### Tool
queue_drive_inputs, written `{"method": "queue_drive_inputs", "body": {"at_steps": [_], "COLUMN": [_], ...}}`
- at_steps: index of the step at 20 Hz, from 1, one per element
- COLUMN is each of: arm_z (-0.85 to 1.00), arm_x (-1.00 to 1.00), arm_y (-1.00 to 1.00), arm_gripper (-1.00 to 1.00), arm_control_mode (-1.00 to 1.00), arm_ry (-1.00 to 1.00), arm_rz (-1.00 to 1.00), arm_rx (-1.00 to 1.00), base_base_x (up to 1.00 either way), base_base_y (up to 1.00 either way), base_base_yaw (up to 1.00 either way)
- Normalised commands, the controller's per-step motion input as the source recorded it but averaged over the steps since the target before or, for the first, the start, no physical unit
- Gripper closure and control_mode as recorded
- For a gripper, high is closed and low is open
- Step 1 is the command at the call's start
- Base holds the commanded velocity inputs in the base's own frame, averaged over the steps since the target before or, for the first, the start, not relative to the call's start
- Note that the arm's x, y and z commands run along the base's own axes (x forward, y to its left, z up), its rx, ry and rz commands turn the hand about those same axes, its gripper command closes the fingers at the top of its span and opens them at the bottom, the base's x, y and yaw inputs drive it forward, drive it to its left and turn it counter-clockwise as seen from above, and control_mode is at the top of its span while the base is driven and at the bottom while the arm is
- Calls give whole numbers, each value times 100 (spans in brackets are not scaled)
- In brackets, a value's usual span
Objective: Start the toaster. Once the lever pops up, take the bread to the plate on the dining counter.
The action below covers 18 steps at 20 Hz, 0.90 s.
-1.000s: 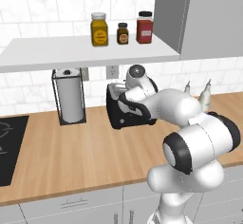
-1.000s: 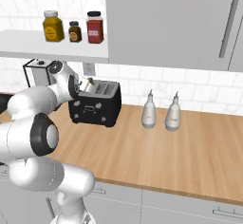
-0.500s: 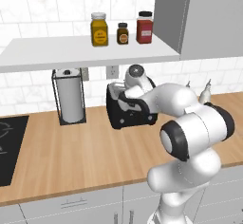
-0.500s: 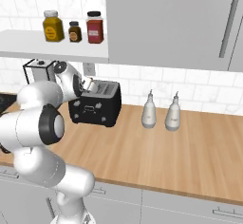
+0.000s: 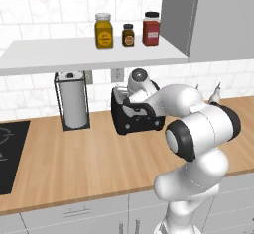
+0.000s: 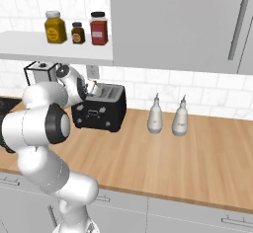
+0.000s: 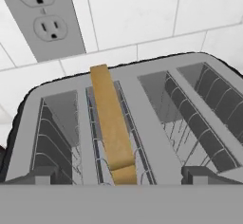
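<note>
The hand [image 7: 118, 175] hovers spread wide and empty just above the toaster [image 6: 99, 111], its two dark fingertips [image 7: 35, 175] either side of the bread [image 7: 111, 123]. The one tan slice stands upright in the second of the four slots, counted from the left in the hand view; the other three slots hold only wire racks. Behind the toaster is one wall outlet [image 7: 40, 14] with two sockets. The toaster sits at the back of the wood counter [image 5: 89, 163], with one paper towel holder [image 5: 73, 104] to its left and two white bottles [image 6: 155, 116] to its right. Three spice jars [image 5: 103, 30] stand on the shelf [image 5: 74, 54] above.
</note>
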Motion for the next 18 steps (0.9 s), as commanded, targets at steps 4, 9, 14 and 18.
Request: {"method": "queue_drive_inputs", "body": {"at_steps": [4, 9, 14, 18], "arm_z": [-13, -9, -5, -3], "arm_x": [23, 19, 13, 3], "arm_y": [0, 0, 0, 0], "arm_gripper": [-100, -100, -100, 100], "arm_control_mode": [-100, -100, -100, -100], "arm_ry": [0, -1, -7, -12], "arm_rz": [0, 0, 0, 0], "arm_rx": [-1, 0, -1, -3], "base_base_x": [0, 0, 0, 0], "base_base_y": [0, 0, 0, 0], "base_base_yaw": [0, 0, 0, 0]}}
